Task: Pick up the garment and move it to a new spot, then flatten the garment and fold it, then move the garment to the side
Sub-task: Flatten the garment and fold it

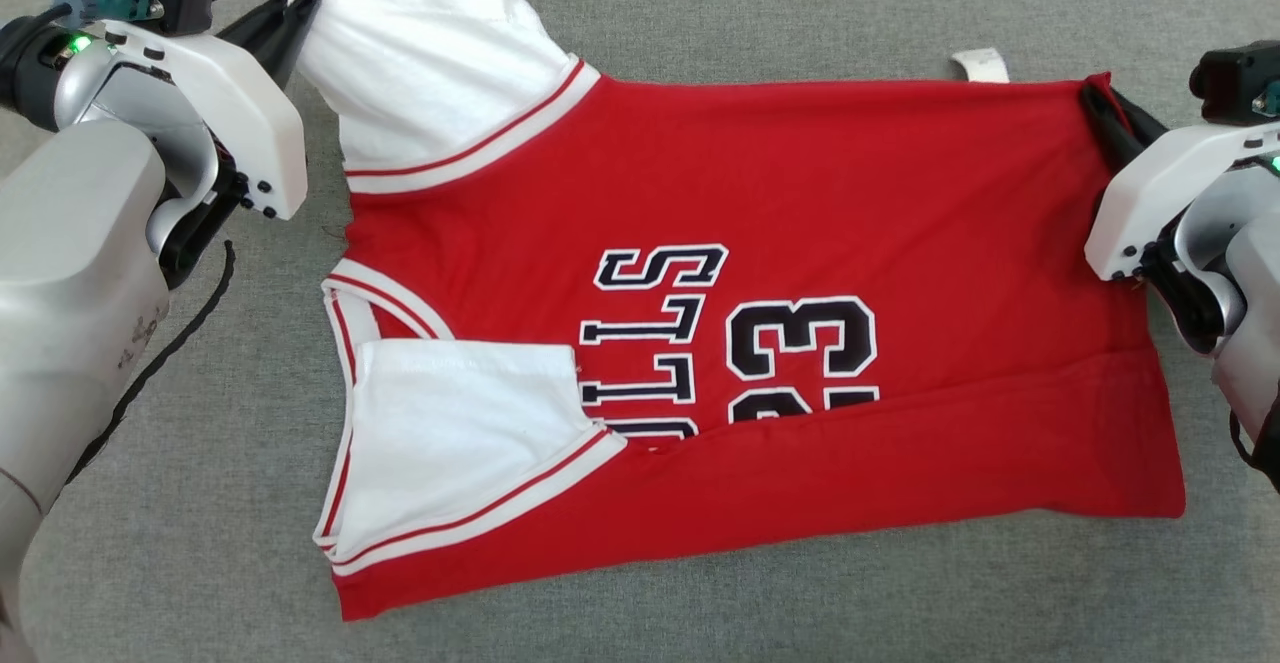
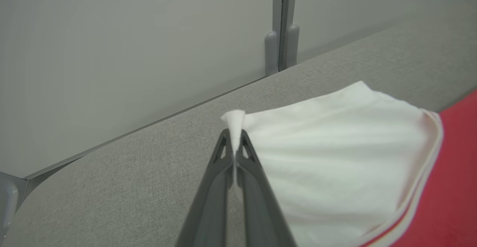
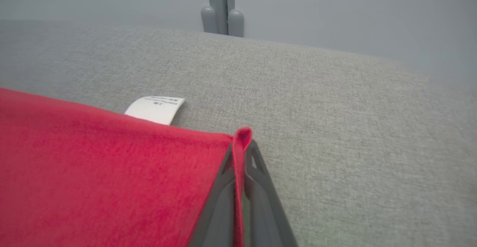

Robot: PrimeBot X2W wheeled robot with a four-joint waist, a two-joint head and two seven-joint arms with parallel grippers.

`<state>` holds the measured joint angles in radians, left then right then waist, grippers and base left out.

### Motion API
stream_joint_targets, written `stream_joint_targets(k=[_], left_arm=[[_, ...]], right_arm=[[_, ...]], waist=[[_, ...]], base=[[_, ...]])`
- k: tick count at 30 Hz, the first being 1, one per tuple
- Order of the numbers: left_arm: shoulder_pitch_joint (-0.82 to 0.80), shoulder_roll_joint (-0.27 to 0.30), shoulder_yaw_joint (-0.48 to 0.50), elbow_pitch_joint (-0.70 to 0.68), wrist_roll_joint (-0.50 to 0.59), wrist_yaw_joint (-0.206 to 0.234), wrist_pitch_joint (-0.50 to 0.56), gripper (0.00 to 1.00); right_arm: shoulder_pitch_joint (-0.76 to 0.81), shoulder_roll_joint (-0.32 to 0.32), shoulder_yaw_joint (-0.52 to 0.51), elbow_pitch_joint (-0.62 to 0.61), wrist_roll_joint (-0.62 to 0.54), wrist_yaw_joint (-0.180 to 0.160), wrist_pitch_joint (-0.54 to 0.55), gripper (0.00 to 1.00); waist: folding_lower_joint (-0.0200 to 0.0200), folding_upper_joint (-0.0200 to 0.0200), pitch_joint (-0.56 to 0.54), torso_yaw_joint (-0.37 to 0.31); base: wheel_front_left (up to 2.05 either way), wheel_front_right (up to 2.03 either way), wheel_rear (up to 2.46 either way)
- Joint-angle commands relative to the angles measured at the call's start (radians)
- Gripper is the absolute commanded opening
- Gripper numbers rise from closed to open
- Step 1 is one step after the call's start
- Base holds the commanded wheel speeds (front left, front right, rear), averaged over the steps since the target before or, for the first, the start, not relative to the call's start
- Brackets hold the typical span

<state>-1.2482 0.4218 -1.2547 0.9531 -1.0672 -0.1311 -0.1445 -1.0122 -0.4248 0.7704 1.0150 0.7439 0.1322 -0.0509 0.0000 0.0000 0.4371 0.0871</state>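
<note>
We have the jersey (image 1: 760,343) lying sideways on the grey table (image 1: 700,623), spread between our two arms. Its near long edge is already turned up over the lettering. Our left gripper (image 2: 235,139) is closed on the tip of the white sleeve (image 1: 430,63) at the far left corner. Our right gripper (image 3: 242,146) is pinched on the far hem corner, with a small loop of red cloth standing up above the pinch. A white label (image 3: 155,109) pokes out beside that corner. We judge the cloth light, soft and limp: it will sag and drag wherever we do not hold it, and so thin a pinch may slip. Corners are the right holds. We should move both arms together and keep the far edge taut, so the fold falls straight.
</note>
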Motion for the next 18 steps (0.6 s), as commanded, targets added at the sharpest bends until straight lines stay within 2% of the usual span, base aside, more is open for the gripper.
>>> stream_joint_targets(k=[1, 5, 10, 18], left_arm=[[-0.020, 0.005, 0.007, 0.015, -0.002, 0.002, -0.012, 0.00], [-0.053, -0.021, 0.018, 0.078, 0.022, 0.006, -0.083, 0.00], [-0.087, -0.045, 0.055, 0.116, 0.048, 0.037, -0.118, 0.00], [-0.065, -0.057, 0.121, 0.082, 0.122, 0.032, -0.121, 0.00]], right_arm=[[-0.012, -0.005, -0.003, 0.011, -0.006, -0.003, -0.011, 0.00], [-0.057, 0.006, -0.013, 0.076, -0.036, -0.003, -0.089, 0.00], [-0.111, 0.020, -0.043, 0.152, -0.075, -0.003, -0.180, 0.00], [-0.146, 0.032, -0.061, 0.128, -0.166, -0.003, -0.215, 0.00]], waist=[[0.0000, 0.0000, 0.004, -0.001], [0.0000, 0.0000, 0.021, -0.005], [0.0000, 0.0000, 0.037, -0.009], [0.0000, 0.0000, 0.044, -0.009]], base=[[0.00, 0.00, 0.00], [0.00, 0.00, 0.00], [0.00, 0.00, 0.00], [0.00, 0.00, 0.00]])
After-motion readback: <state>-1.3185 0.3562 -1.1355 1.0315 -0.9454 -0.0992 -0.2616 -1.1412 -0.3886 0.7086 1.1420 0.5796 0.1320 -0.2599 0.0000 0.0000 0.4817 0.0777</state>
